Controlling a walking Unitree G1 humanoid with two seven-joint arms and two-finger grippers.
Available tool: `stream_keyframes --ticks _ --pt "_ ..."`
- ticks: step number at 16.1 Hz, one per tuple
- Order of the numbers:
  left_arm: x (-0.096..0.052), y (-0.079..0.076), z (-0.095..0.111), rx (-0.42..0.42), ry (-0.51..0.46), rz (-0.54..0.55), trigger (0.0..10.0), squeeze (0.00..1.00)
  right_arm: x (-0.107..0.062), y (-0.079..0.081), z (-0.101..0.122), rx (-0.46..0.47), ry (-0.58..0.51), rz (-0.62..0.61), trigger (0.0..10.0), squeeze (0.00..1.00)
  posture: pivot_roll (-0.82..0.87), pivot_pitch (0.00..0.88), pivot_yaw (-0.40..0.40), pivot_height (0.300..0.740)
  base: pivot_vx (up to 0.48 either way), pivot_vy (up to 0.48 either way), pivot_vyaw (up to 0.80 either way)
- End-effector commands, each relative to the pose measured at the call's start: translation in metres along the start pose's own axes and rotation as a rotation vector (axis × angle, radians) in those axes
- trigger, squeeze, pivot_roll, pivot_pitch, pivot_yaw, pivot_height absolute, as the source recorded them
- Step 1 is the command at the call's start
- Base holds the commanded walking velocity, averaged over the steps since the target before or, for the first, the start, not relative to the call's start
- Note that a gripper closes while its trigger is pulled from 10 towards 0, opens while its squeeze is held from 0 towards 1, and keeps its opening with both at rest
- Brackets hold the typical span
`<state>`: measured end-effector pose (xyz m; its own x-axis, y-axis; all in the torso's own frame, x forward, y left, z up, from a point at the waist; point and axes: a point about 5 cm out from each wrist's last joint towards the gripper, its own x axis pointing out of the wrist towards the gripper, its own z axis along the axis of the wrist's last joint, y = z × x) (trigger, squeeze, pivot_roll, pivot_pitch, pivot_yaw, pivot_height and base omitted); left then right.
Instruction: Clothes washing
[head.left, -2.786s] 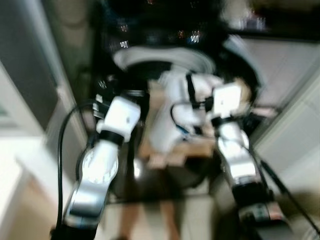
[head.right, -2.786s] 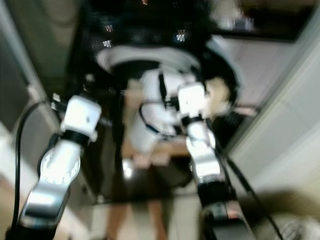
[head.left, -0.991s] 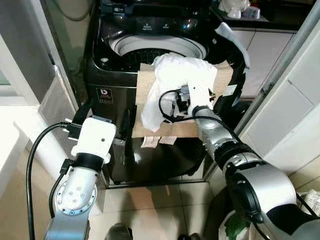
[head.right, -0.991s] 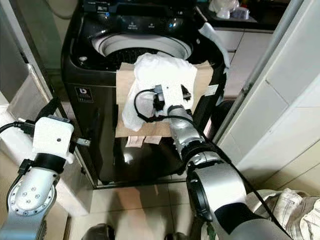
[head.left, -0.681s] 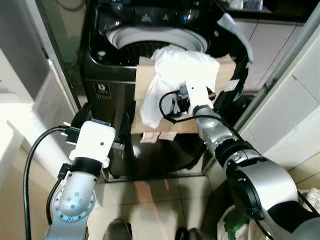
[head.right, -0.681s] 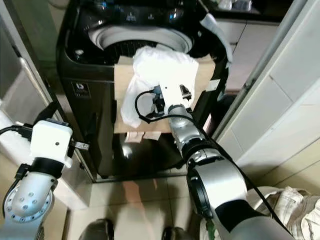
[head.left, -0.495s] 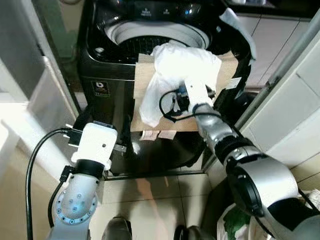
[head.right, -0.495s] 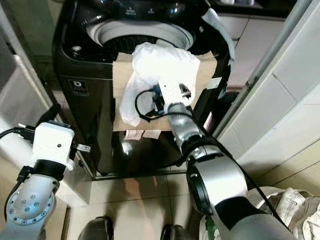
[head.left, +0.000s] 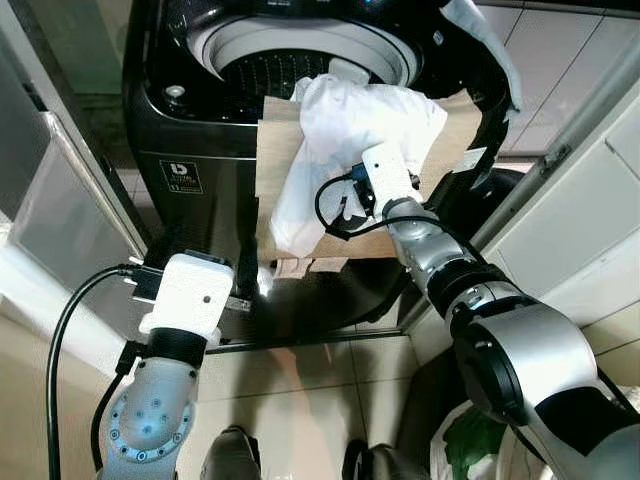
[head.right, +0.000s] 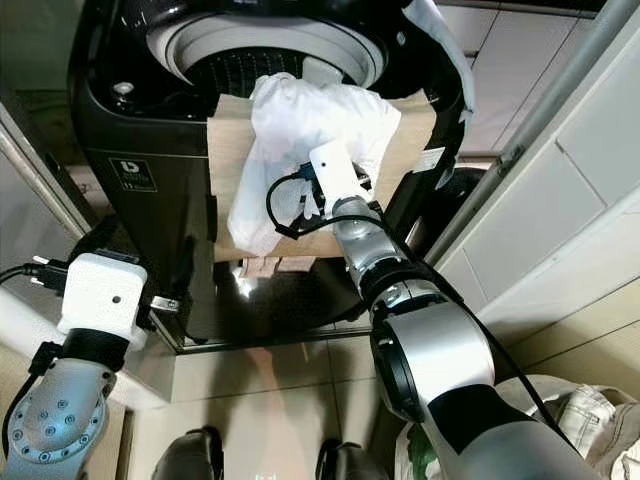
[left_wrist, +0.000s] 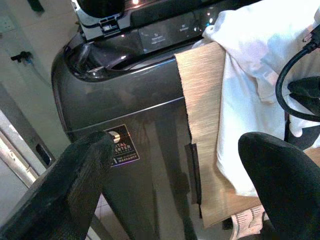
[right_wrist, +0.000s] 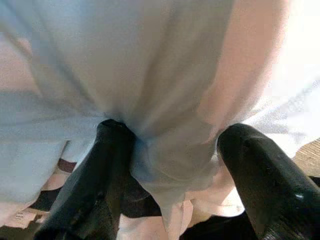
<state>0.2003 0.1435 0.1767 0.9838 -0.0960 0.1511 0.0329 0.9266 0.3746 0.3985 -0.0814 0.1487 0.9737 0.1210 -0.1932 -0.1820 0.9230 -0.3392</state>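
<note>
A white garment lies bunched over a brown cardboard sheet that hangs down the front of a dark top-loading washing machine. Its drum stands open just behind the garment. My right arm reaches up to the garment. In the right wrist view my right gripper has white cloth gathered between its two black fingers, pinched at the tips. My left gripper is open and holds nothing, low in front of the machine's left corner.
The raised lid stands at the machine's back. White cabinet panels close in on the right and a glass door on the left. A heap of light clothes lies on the floor at the lower right.
The camera has tilted down and come closer to the machine, so the whole scene shifted. My right gripper stays at the garment; the garment still lies on the cardboard.
</note>
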Motion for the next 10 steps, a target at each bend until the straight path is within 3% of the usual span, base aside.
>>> stream_keyframes --ticks 1,2,6,8,10 --pt "-0.002 -0.002 0.005 -0.006 -0.012 -0.007 10.0 0.00 0.002 -0.004 0.007 0.020 -0.003 -0.010 0.0 0.00 0.28 0.192 -0.104 0.740 0.000 0.000 0.00" --pt "-0.002 -0.003 0.005 -0.006 -0.011 -0.008 10.0 0.00 0.002 -0.005 0.013 0.030 -0.026 -0.016 0.0 0.00 0.27 0.191 -0.105 0.740 0.000 0.000 0.00" --pt "0.006 -0.004 0.005 -0.013 -0.027 -0.003 10.0 0.00 0.004 -0.013 0.078 0.085 -0.243 -0.026 0.0 0.00 0.25 0.166 -0.108 0.740 0.000 0.000 0.00" --pt "0.009 -0.005 0.005 -0.017 -0.035 -0.004 10.0 0.00 0.003 -0.015 0.096 0.108 -0.299 -0.018 0.0 0.00 0.25 0.157 -0.110 0.740 0.000 0.000 0.00" --pt "0.014 -0.006 0.006 -0.024 -0.050 -0.002 10.0 0.00 -0.001 -0.021 0.129 0.129 -0.394 -0.015 0.0 0.00 0.24 0.142 -0.119 0.740 0.000 0.000 0.00"
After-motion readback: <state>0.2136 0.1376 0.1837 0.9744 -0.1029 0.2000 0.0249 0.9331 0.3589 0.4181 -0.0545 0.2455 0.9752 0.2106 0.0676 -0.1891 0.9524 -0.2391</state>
